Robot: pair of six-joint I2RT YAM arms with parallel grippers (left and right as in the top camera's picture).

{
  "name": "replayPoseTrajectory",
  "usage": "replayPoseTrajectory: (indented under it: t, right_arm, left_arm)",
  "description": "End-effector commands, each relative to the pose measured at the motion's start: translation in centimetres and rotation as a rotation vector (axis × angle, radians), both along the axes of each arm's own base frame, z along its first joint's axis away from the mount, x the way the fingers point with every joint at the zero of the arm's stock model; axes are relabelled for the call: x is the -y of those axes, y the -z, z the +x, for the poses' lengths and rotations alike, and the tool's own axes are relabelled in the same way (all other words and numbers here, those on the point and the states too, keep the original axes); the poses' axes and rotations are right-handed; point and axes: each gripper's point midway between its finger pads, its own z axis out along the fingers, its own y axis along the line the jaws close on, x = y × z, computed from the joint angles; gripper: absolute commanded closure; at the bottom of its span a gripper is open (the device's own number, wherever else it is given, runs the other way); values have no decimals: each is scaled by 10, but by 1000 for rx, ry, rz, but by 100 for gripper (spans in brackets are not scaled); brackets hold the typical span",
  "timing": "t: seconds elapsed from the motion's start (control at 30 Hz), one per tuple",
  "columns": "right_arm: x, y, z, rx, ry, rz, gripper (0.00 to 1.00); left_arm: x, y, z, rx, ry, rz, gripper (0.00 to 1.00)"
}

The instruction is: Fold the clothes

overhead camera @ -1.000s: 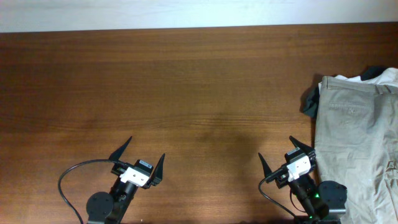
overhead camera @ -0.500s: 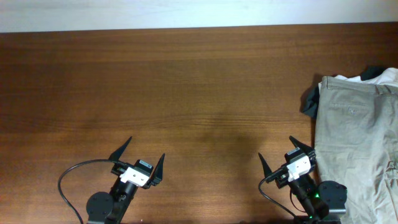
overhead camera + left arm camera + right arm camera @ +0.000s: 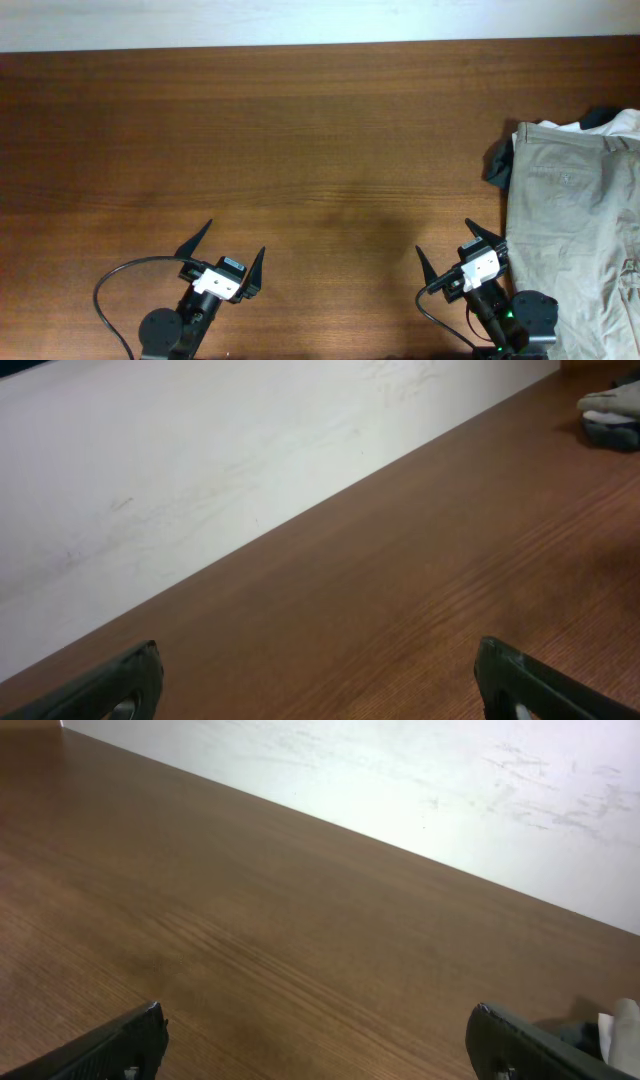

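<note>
Brown wood-grain desk [image 3: 300, 150] fills nearly the whole overhead frame, with a pale wall [image 3: 300, 20] as a thin strip along the top edge. Khaki shorts [image 3: 575, 230] lie flat at the right edge of the frame, running from the upper right down to the bottom and cut off by the border; waistband end is uppermost, a buttoned back pocket showing. Left end effector [image 3: 236, 238] sits at lower left, fingers spread wide, released, nothing between them, bare desk, pale wall and a bit of cloth at the upper right corner in its wrist view. Right end effector [image 3: 441, 236] sits at lower right, just beside the left edge of the shorts, not touching cloth as far as can be seen; also released, fingers splayed, empty. Dark garment [image 3: 497, 165] pokes out from under the shorts' upper left corner, bunched. White garment [image 3: 625, 123] shows as a small crumpled patch at the upper right, above the waistband, partly under the shorts. Black cable [image 3: 110, 290] loops at the lower left, beside the left arm's base.
</note>
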Motion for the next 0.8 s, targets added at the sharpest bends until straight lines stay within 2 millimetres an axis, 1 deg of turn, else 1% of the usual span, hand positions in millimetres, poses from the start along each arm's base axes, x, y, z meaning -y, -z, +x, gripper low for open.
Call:
replayPoseTrajectory:
  t: [0.0, 0.03, 0.07, 0.13, 0.17, 0.27, 0.33, 0.37, 0.43, 0.47, 0.5, 0.53, 0.57, 0.63, 0.7, 0.77]
  right_arm:
    - [0, 3, 0, -9, 0, 8, 1]
    - [0, 3, 0, -8, 1, 8, 1]
    - [0, 2, 0, -5, 1, 8, 1]
    - [-1, 2, 0, -6, -6, 10, 1]
    - [-2, 2, -1, -7, -12, 14, 1]
    - [-2, 2, -1, -6, -12, 13, 1]
    - [-2, 2, -1, -7, -11, 13, 1]
    - [-2, 2, -1, -7, -11, 13, 1]
    - [-3, 2, -1, -6, -14, 14, 1]
    - [-4, -2, -1, 9, -24, 18, 1]
    - [-6, -10, -1, 25, -27, 54, 1]
    - [-5, -23, 0, 41, -18, 128, 1]
    - [-5, -34, 0, 45, -11, 201, 1]
    - [-4, -42, 0, -4, 9, 313, 2]
    - [-4, -50, 3, -65, 22, 359, 1]
    - [-4, -66, 12, -141, 36, 360, 1]
  left_arm:
    - [-1, 2, 1, -8, -11, -4, 1]
    - [-1, 2, 1, -8, -11, -4, 1]
    - [-4, -2, 2, 18, -29, 18, 1]
    - [-6, -12, 3, 64, -37, 17, 1]
    - [-6, -14, 3, 72, -37, 15, 1]
    - [-2, -13, 1, 67, -14, 15, 1]
    - [-2, -1, 1, 15, -14, 22, 1]
    - [-2, 2, 1, 2, -13, 24, 1]
    - [-1, 2, 0, 5, -4, 23, 1]
    - [2, 2, -1, 6, 14, 22, 1]
    - [4, 1, -2, 8, 25, 20, 1]
    - [6, -4, -2, 26, 37, 16, 1]
    - [7, -15, -3, 64, 42, -4, 1]
    - [4, -38, -4, 123, 26, -16, 1]
    - [2, -55, -6, 83, 18, -61, 1]
    - [3, -70, -2, 3, 16, -54, 1]
